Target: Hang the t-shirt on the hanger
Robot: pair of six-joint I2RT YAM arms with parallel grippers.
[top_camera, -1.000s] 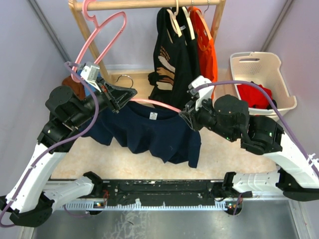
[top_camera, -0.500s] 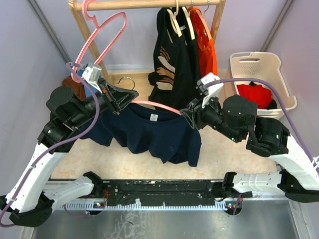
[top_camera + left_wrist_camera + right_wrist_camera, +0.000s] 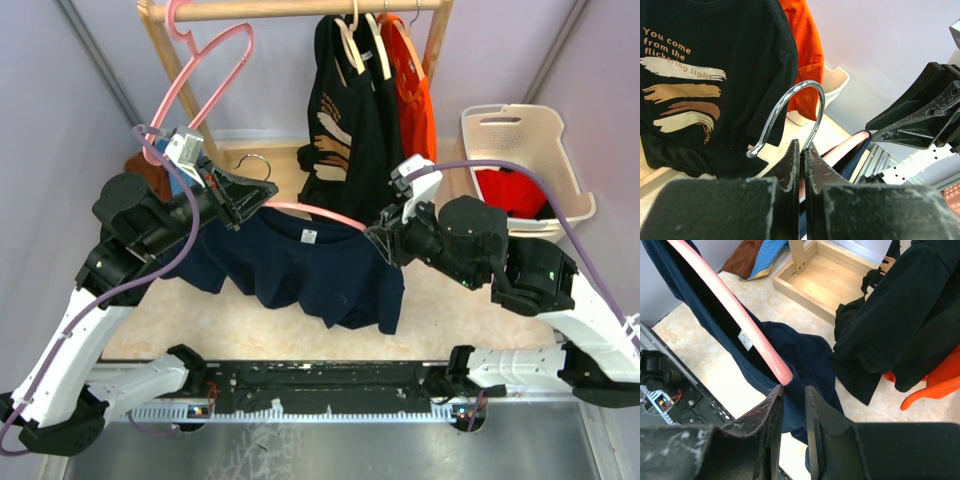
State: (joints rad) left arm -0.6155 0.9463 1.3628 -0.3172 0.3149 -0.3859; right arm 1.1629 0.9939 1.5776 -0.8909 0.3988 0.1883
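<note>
Holding the hanger [image 3: 320, 211] by its neck, just under the silver hook [image 3: 807, 83], your left jaws are pressed shut on it, left of centre in the overhead frame. The t-shirt [image 3: 320, 270] is draped along the pink arm there, with its collar and white label [image 3: 308, 233] near the middle and its lower edge hanging over the worktop [image 3: 450, 300]. Your right jaws sit at the hanger's right tip, almost closed with only a slit between them. From the wrist view you cannot tell whether they pinch any cloth.

Expect the shirt to be light, limp and likely to slide on smooth plastic, so take it at a shoulder seam or the collar edge, not mid-panel. The hanger looks stiff but thin — hold it near the neck.

Compared with a second ago, the right wrist has edged slightly rightward; shirt and hanger hang as they did.
</note>
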